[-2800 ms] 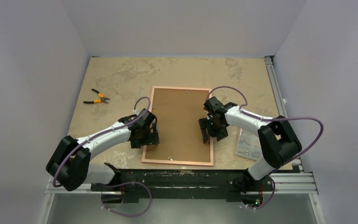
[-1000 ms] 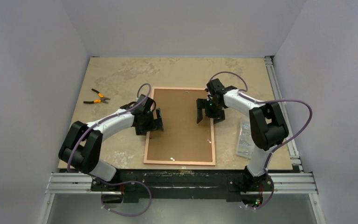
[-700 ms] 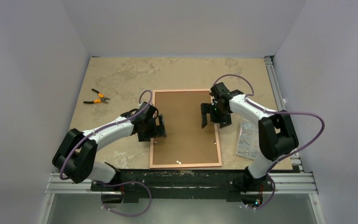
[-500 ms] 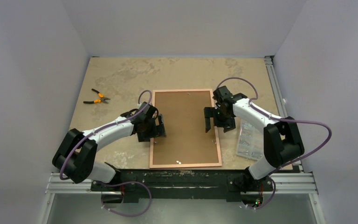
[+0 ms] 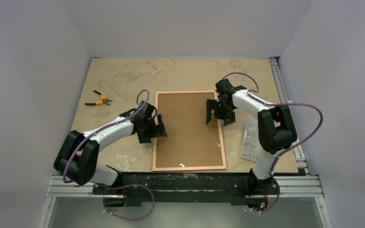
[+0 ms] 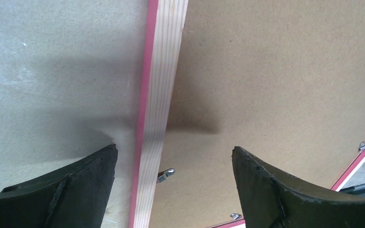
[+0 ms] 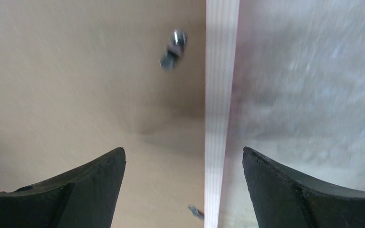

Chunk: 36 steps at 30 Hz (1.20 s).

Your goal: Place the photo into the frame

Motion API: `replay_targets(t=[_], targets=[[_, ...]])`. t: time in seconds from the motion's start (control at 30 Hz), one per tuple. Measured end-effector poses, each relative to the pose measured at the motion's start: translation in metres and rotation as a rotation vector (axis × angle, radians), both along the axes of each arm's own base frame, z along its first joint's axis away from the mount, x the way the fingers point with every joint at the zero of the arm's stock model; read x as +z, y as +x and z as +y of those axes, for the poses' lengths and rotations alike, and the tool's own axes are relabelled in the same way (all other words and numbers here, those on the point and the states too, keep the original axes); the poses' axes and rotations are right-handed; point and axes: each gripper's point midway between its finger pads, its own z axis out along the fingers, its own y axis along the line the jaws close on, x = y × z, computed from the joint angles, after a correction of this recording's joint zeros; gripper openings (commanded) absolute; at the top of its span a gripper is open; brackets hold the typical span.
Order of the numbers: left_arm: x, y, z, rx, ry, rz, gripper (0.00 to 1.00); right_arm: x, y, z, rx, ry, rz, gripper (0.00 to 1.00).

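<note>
Straddling frame (image 6: 164, 71) rails, pale grained wood | left gripper (image 6: 172, 148) wide | right gripper (image 7: 183, 149) wide

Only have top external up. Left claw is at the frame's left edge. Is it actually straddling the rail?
Observer: Yes. The left wrist view shows the frame rail running between the open fingers of the left claw, nearer the outer finger. No contact is visible.
Operator: Right side the same?
Observer: The right wrist view shows the right claw open across the opposite rail, which again sits nearer the outer finger. That picture is blurred.
Operator: Those bright specks on the board, are they hardware?
Observer: Yes. Up close, one is a small metal tab on the brown backing board, just inside the rail.
</note>
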Motion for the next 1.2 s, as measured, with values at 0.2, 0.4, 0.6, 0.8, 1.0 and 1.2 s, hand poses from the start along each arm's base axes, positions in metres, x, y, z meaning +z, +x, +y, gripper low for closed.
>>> replay_targets(t=[0.2, 0.4, 0.6, 0.8, 1.0, 1.2], targets=[[0.000, 0.006, 0.001, -0.009, 0.000, 0.003, 0.87, -0.004, 0.050, 0.007, -0.016, -0.040, -0.054, 0.87], [0.000, 0.007, 0.000, -0.027, 0.000, 0.003, 0.87, -0.012, 0.068, 0.005, -0.028, -0.084, -0.059, 0.69], [0.000, 0.007, 0.000, -0.034, 0.001, 0.002, 0.87, -0.011, 0.083, 0.000, -0.042, -0.099, -0.085, 0.28], [0.000, 0.007, 0.000, -0.035, 0.002, 0.002, 0.87, -0.008, 0.084, -0.013, -0.044, -0.135, -0.086, 0.00], [0.000, 0.008, 0.000, -0.037, 0.002, -0.001, 0.88, -0.007, 0.085, -0.015, -0.032, -0.157, -0.099, 0.04], [0.002, 0.013, 0.005, -0.023, -0.001, -0.005, 0.90, -0.005, 0.084, -0.013, -0.030, -0.126, -0.096, 0.77]])
